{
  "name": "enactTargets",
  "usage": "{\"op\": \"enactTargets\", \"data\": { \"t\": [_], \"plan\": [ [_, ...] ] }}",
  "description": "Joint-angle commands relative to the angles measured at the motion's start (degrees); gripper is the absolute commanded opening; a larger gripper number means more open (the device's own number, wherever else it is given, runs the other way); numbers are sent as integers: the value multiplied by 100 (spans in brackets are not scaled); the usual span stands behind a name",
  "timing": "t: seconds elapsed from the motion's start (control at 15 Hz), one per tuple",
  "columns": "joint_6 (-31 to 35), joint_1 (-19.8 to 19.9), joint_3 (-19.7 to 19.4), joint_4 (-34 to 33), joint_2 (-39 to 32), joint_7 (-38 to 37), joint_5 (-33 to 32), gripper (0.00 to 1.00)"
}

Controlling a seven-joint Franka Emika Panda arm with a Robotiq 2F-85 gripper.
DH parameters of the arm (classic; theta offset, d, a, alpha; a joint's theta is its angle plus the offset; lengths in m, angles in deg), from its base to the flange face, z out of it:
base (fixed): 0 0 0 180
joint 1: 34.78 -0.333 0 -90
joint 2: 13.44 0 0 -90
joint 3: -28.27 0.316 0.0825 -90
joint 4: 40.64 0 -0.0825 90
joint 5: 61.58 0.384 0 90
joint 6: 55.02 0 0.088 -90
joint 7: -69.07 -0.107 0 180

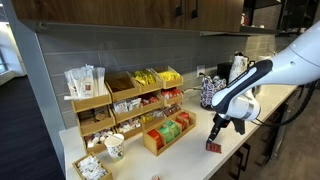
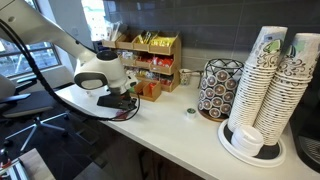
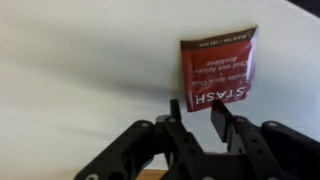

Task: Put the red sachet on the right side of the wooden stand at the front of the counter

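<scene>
item: red sachet [image 3: 218,72], flat glossy squarish packet | end effector [image 3: 197,112]: black, fingers narrowly parted, above sachet's lower edge | table [image 3: 80,60]: smooth, white

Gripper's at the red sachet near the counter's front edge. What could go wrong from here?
1. The red sachet sits close to the front edge of the counter; a nudge from the gripper could push it off.
2. In the wrist view only its lower edge is below the open fingers; if they close here, the grip might be poor.
</scene>
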Motion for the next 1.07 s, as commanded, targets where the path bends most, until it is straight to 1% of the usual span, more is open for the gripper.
{"op": "enactTargets", "data": {
  "t": [0.0, 0.13, 0.2, 0.27, 0.53, 0.6, 0.87, 1.0],
  "plan": [
    [-92, -29, 19, 324, 355, -75, -392, 71],
    [-74, -64, 90, 381, 355, 50, -360, 85],
    [-26, -96, 132, 396, 346, 141, -262, 93],
    [-3, -125, 175, 406, 335, 227, -206, 99],
    [21, -170, 271, 402, 220, 233, -307, 100],
    [40, -167, 284, 405, 202, 230, -324, 94],
    [50, -149, 297, 399, 137, 276, -347, 57],
    [43, -145, 293, 387, 82, 265, -365, 41]
  ]
}}
